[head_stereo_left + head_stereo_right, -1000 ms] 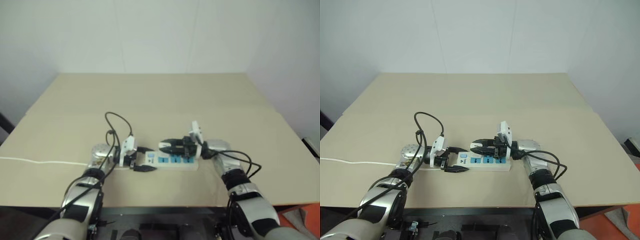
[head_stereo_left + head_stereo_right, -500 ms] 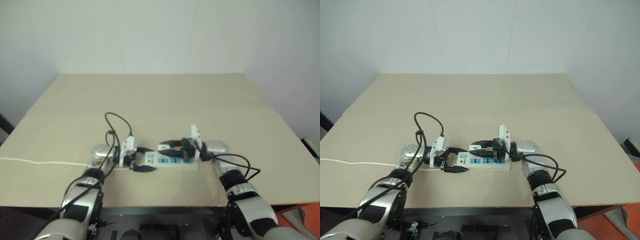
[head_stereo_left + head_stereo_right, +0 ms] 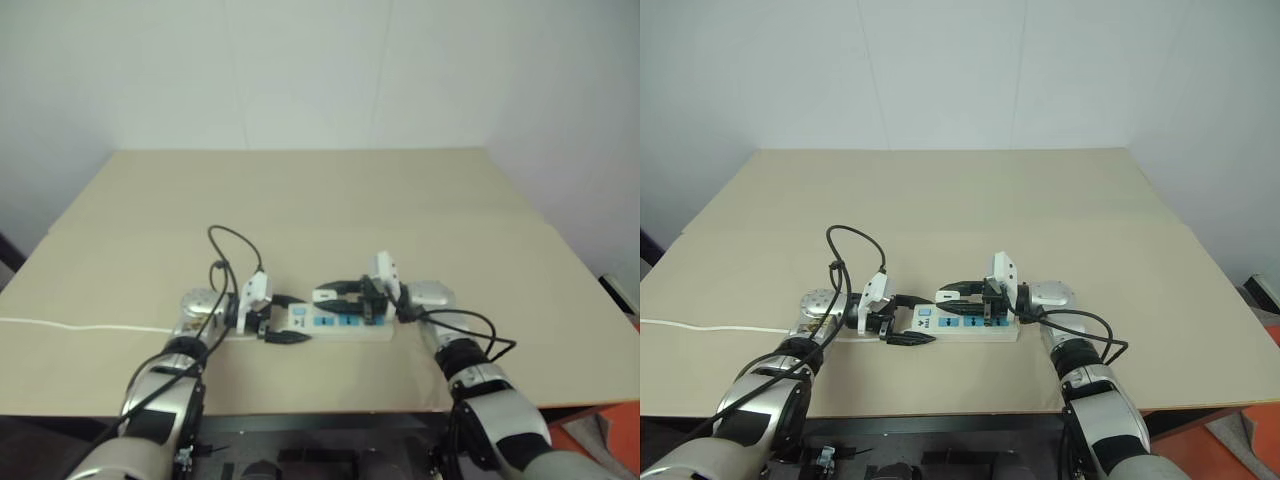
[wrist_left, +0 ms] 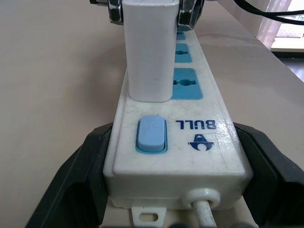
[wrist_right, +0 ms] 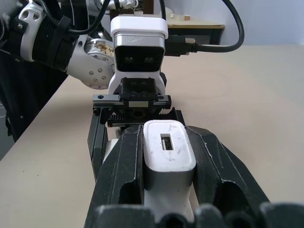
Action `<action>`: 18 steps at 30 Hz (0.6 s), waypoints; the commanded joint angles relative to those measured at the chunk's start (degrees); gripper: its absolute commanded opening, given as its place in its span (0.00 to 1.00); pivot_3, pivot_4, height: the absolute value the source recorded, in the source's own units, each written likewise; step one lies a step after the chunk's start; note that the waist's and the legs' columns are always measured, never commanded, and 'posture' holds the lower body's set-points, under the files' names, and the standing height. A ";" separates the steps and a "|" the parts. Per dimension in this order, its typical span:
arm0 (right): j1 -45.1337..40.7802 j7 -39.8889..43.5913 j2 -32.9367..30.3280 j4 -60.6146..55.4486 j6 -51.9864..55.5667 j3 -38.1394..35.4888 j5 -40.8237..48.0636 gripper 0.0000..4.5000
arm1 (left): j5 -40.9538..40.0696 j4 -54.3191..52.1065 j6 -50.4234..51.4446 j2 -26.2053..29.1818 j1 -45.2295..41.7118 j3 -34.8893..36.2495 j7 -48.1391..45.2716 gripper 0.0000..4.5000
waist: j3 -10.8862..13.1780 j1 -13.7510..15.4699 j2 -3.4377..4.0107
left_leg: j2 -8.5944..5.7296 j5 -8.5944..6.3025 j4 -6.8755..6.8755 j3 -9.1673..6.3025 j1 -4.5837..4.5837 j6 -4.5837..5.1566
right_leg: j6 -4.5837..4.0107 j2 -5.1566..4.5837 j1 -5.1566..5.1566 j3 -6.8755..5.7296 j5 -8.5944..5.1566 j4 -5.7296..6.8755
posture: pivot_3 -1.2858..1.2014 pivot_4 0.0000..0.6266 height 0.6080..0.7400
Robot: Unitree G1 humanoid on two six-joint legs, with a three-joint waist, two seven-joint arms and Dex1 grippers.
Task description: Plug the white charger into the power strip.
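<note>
White plastic dominates the work area: the power strip (image 3: 962,326) lies flat on a matte beige surface (image 3: 970,200), long axis running across the robot's front, and the white charger (image 4: 148,50) stands upright on it.

Left end effector (image 3: 902,319): closed on the switch end of the strip, one black finger against each long side. The left wrist view shows both fingers (image 4: 78,180) pressed to the side walls just behind the pale blue rocker switch (image 4: 151,134). Judged purpose: to pin the strip so it cannot slide or tip under insertion force.

Right end effector (image 5: 164,166): closed on the charger, ridged black pads clamping two opposite faces. The charger's top face, with its small rectangular port, points toward the wrist camera. Holding it by the sides leaves the underside free to meet a socket.

Charger position: base touching the strip's top face, just behind the switch and beside the nearest blue socket (image 4: 187,90). Whether the prongs are entering a socket cannot be told, since the body hides that spot. It looks offset toward one edge of the strip rather than centred on the socket row.

Materials: strip is glossy moulded plastic with rounded corners and faint scuffs; a thin white cord (image 3: 710,327) leaves its switch end along the surface. Charger is a smooth, rounded box.
</note>
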 commanded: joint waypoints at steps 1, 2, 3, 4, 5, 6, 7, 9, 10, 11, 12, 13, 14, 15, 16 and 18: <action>3.01 -2.74 -1.04 4.17 -4.76 1.61 -5.18 0.25 | 1.12 -0.33 -0.17 0.29 -0.33 -0.65 -0.62 0.73 | 0.00 0.00 0.00 | 0.00 0.00 0.00 0.00 0.01 0.00 | 0.04 0.00 0.02 0.00 -0.02 -0.01 | 0.52 0.24 1.00; 3.34 -2.78 -1.13 4.21 -6.35 1.70 -5.39 0.25 | 1.12 -0.32 -0.13 0.32 -0.36 -0.62 -0.63 0.73 | 0.00 0.00 0.00 | 0.00 0.00 0.00 0.00 0.03 0.00 | 0.12 0.00 0.04 0.00 -0.07 -0.01 | 0.52 0.24 1.00; 3.41 -2.40 -1.17 4.50 -6.68 1.88 -5.37 0.25 | 1.14 -0.29 -0.12 0.35 -0.37 -0.62 -0.63 0.73 | 0.00 0.00 0.00 | 0.00 0.00 -0.01 0.00 0.07 0.00 | 0.24 0.00 0.09 0.00 -0.15 -0.02 | 0.52 0.24 1.00; 3.39 -2.16 -1.18 4.77 -6.82 2.02 -5.28 0.25 | 1.17 -0.26 -0.13 0.38 -0.38 -0.62 -0.63 0.73 | 0.00 0.00 0.00 | 0.00 0.00 -0.01 0.00 0.13 0.00 | 0.27 0.00 0.16 0.00 -0.16 -0.05 | 0.52 0.24 1.00; 3.34 -2.05 -1.19 5.02 -6.89 2.14 -5.21 0.25 | 1.20 -0.25 -0.14 0.40 -0.38 -0.62 -0.62 0.73 | 0.00 -0.01 0.00 | 0.00 0.00 -0.03 0.00 0.22 0.00 | 0.29 0.00 0.25 0.00 -0.18 -0.08 | 0.52 0.24 1.00; 3.27 -1.73 -1.22 5.14 -6.43 2.21 -4.97 0.25 | 1.23 -0.25 -0.13 0.40 -0.38 -0.62 -0.64 0.73 | 0.00 -0.01 0.00 | 0.01 0.00 -0.05 0.00 0.29 0.00 | 0.30 0.00 0.33 0.00 -0.18 -0.10 | 0.52 0.24 1.00; 3.08 -2.02 -1.20 5.33 -5.98 2.23 -4.95 0.25 | 1.25 -0.23 -0.12 0.40 -0.40 -0.62 -0.66 0.73 | 0.00 -0.01 0.00 | 0.01 -0.01 -0.08 0.00 0.39 -0.01 | 0.35 0.00 0.43 -0.01 -0.21 -0.16 | 0.52 0.24 1.00; 2.44 -2.32 -1.05 5.96 -4.65 2.16 -4.73 0.25 | 1.25 -0.23 -0.03 0.36 -0.41 -0.67 -0.80 0.73 | 0.00 -0.02 0.00 | 0.02 -0.01 -0.14 0.00 0.53 -0.01 | 0.39 0.00 0.58 -0.01 -0.24 -0.25 | 0.52 0.24 1.00; 2.09 -2.30 -1.01 6.24 -3.85 2.17 -4.64 0.25 | 1.24 -0.23 0.00 0.32 -0.42 -0.68 -0.84 0.73 | 0.00 -0.02 0.00 | 0.03 -0.01 -0.15 0.00 0.54 -0.01 | 0.40 0.01 0.60 -0.02 -0.25 -0.28 | 0.52 0.24 1.00; 1.84 -2.14 -1.02 6.44 -3.22 2.23 -4.56 0.25 | 1.24 -0.22 0.02 0.29 -0.42 -0.69 -0.85 0.73 | 0.00 -0.02 0.00 | 0.03 -0.01 -0.15 0.00 0.54 -0.01 | 0.40 0.01 0.61 -0.02 -0.25 -0.29 | 0.52 0.24 1.00; 1.45 -1.47 -1.09 6.64 -1.86 2.40 -4.38 0.25 | 1.24 -0.21 0.06 0.26 -0.43 -0.71 -0.90 0.73 | 0.00 -0.02 0.00 | 0.03 -0.01 -0.15 0.00 0.55 -0.01 | 0.41 0.01 0.62 -0.01 -0.25 -0.29 | 0.52 0.24 1.00; 1.18 -1.00 -1.14 6.79 -0.89 2.52 -4.24 0.25 | 1.25 -0.20 0.09 0.24 -0.44 -0.74 -0.92 0.73 | 0.00 -0.02 0.00 | 0.04 -0.01 -0.15 0.00 0.56 -0.01 | 0.41 0.01 0.63 -0.02 -0.24 -0.29 | 0.52 0.24 1.00; 0.97 -0.69 -1.20 6.85 -0.14 2.57 -4.16 0.25 | 1.25 -0.20 0.09 0.21 -0.43 -0.75 -0.91 0.73 | 0.00 -0.02 0.00 | 0.04 -0.01 -0.15 0.00 0.58 -0.01 | 0.41 0.02 0.63 -0.02 -0.24 -0.28 | 0.52 0.24 1.00; 0.91 -0.49 -1.35 6.79 -0.04 2.67 -4.32 0.33 | 1.26 -0.20 0.08 0.19 -0.40 -0.76 -0.89 0.73 | 0.00 -0.02 0.00 | 0.04 -0.01 -0.15 -0.01 0.59 -0.01 | 0.41 0.02 0.63 -0.02 -0.25 -0.27 | 0.52 0.24 1.00; 0.90 -0.43 -1.44 6.71 -0.12 2.71 -4.47 0.42 | 1.26 -0.20 0.06 0.18 -0.38 -0.76 -0.87 0.73 | 0.00 -0.02 0.00 | 0.05 -0.01 -0.15 -0.01 0.59 -0.01 | 0.41 0.02 0.64 -0.02 -0.25 -0.28 | 0.52 0.24 1.00; 1.01 -0.17 -1.57 6.59 -0.28 2.63 -4.70 0.54 | 1.31 -0.27 -0.04 0.15 -0.22 -0.77 -0.77 0.73 | 0.00 0.04 0.00 | 0.04 -0.01 -0.18 -0.02 0.55 -0.01 | 0.40 0.02 0.63 -0.04 -0.25 -0.35 | 0.52 0.24 1.00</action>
